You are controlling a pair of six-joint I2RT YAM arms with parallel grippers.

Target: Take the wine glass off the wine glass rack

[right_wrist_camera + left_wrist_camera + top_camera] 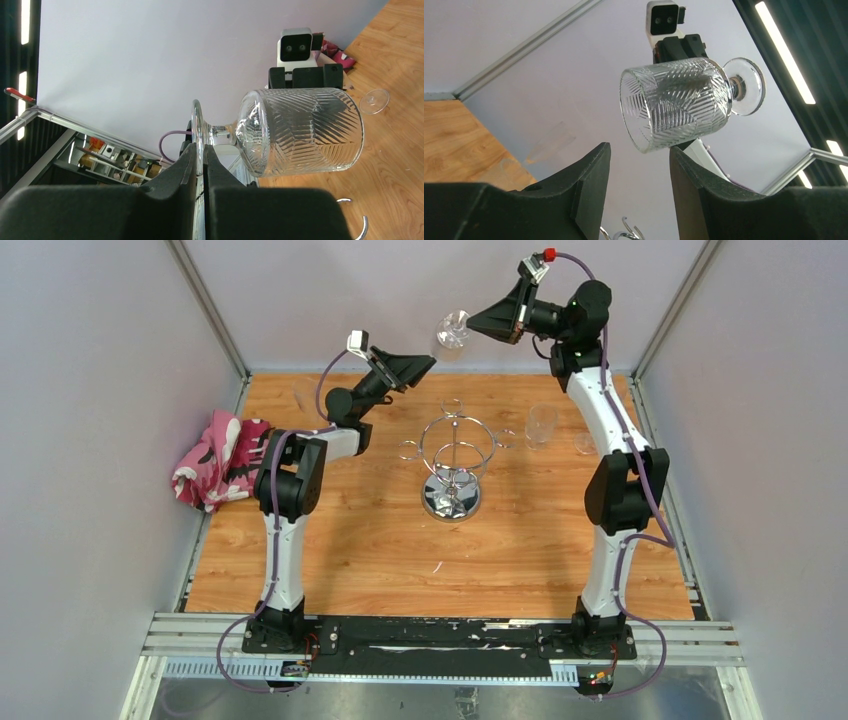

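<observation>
Right jaws pinch wine glass (300,131) foot — left jaws gape nearby

Ribbed clear wine glass (300,132); shiny chrome wine glass rack (452,495); matt wood-grain table (350,540).

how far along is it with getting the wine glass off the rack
Done: the wine glass is clear of the wine glass rack, up in the air near the back wall. In hand: the right hand is shut on its foot, with the glass hanging upside down, and the open left hand sits close by the bowl. Left: the glass is not yet set down anywhere.
</observation>
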